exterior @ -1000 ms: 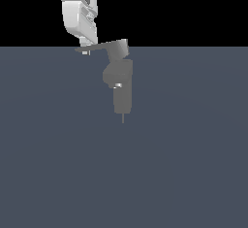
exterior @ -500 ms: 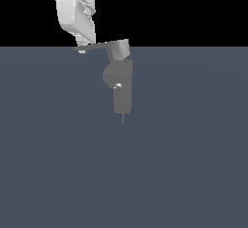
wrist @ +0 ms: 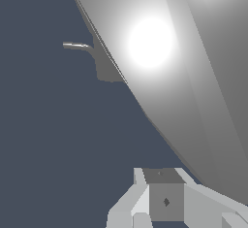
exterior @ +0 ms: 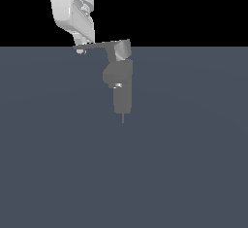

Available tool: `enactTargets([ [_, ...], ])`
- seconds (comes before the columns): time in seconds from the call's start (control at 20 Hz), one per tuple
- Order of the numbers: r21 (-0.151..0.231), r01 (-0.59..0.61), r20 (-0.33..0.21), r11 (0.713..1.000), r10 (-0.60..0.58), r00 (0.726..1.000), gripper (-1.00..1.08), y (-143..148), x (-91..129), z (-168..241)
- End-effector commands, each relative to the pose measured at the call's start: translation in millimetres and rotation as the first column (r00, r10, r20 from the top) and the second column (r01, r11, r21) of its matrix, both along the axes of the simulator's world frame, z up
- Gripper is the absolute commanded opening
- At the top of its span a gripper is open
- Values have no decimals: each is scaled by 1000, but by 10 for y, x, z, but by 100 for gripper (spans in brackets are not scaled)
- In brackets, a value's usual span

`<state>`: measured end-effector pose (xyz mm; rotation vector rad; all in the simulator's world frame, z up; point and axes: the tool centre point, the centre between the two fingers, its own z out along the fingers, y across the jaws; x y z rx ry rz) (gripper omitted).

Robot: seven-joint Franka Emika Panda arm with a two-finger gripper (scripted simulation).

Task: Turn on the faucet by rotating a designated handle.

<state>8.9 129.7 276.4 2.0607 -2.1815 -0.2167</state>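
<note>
- No text, label, brand, number or sign can be read in either view (every rendered surface is plain, unmarked grey, white or slate blue).

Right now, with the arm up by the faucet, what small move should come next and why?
Probably a short sideways push on the handle near its free tip. In the exterior view the gripper sits right at that outer end, and the blade runs out from the faucet top. Whether the jaws touch it, I cannot tell.
</note>
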Motion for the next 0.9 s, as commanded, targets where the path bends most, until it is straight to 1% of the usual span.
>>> enactTargets([
  [0.0,1,-4,-2,1000,4,1000,-100,29,-85,31],
  [0.35,0,-4,-2,1000,4,1000,-100,43,-238,63],
  [0.4,-6,2,-5,1000,-2,1000,-100,1,-207,17],
  [0.85,-4,1,-4,1000,-1,1000,-100,-155,-414,65],
])
